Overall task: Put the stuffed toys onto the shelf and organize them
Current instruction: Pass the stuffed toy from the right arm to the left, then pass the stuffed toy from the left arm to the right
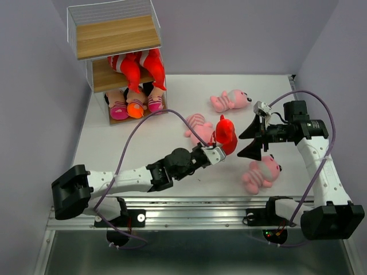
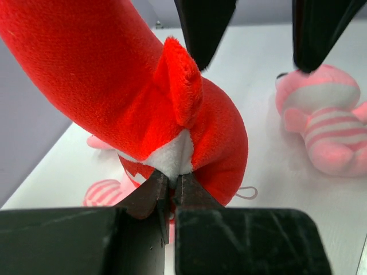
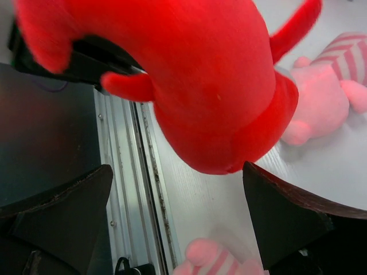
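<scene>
Pinching the red shark (image 1: 225, 134), left end effector (image 2: 172, 186) clenched; right end effector (image 1: 250, 143) released wide just beside it.

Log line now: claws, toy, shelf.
left claw: shut on red shark | right claw: open, beside shark | shelf: top board bare

Surface: flat white tabletop (image 1: 103, 146).
Far-left corner: three-tier rack of light brown wooden boards in a thin white wire frame (image 1: 114, 37), standing upright on the tabletop.
Middle board: red plush sharks (image 1: 137, 66), heaped together.
Bottom board: black-haired plush dolls in pink stripes (image 1: 135, 104), side by side.
Tabletop, loose: three pink striped plush animals, one animal (image 1: 229, 101) far centre, one animal (image 1: 196, 126) mid-table, one animal (image 1: 261, 175) near right.
</scene>
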Controlling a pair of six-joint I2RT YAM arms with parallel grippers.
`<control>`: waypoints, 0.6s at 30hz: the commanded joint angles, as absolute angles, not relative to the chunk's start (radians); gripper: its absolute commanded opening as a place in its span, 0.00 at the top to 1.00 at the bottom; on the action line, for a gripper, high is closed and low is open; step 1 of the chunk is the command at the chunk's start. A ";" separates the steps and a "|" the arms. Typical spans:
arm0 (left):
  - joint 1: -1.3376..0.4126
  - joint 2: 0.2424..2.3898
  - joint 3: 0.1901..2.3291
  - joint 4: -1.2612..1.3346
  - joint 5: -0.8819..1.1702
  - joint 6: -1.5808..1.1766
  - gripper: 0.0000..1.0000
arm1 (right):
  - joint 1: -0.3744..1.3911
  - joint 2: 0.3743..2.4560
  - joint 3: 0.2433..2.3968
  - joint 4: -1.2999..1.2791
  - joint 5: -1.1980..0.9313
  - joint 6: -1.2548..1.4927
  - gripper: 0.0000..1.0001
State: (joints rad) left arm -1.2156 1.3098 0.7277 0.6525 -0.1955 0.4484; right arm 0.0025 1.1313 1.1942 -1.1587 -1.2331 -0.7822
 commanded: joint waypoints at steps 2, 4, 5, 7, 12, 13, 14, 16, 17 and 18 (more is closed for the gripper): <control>-1.215 1.223 0.706 0.864 -0.180 0.448 1.00 | 0.006 1.132 1.158 -1.056 -1.204 -0.833 0.00; -1.216 1.203 0.698 0.885 -0.166 0.431 1.00 | 0.006 1.140 1.157 -1.031 -1.206 -0.828 0.00; -1.216 1.197 0.684 0.897 -0.161 0.413 1.00 | 0.006 1.143 1.155 -1.010 -1.206 -0.804 0.00; -1.218 1.177 0.667 0.937 -0.149 0.397 1.00 | 0.015 1.150 1.147 -0.936 -1.212 -0.770 0.00; -1.223 1.161 0.637 0.983 -0.150 0.354 1.00 | 0.026 1.167 1.134 -0.845 -1.274 -0.700 0.00; -1.223 1.163 0.634 0.994 -0.149 0.351 1.00 | 0.037 1.175 1.137 -0.844 -1.290 -0.687 0.00; -1.224 1.163 0.632 1.002 -0.147 0.347 1.00 | 0.054 1.177 1.141 -0.838 -1.299 -0.677 0.00; -1.223 1.167 0.632 1.015 -0.144 0.341 1.00 | 0.074 1.178 1.141 -0.805 -1.312 -0.649 0.01; -1.223 1.170 0.634 1.020 -0.143 0.338 1.00 | 0.098 1.177 1.140 -0.787 -1.312 -0.608 0.03; -1.223 1.173 0.634 1.023 -0.141 0.337 1.00 | 0.109 1.175 1.134 -0.750 -1.316 -0.588 0.04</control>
State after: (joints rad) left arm -1.2160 1.1934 0.6323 0.8989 -0.1593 0.3607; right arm 0.0559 1.1851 1.1297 -0.8833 -1.2491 -0.6834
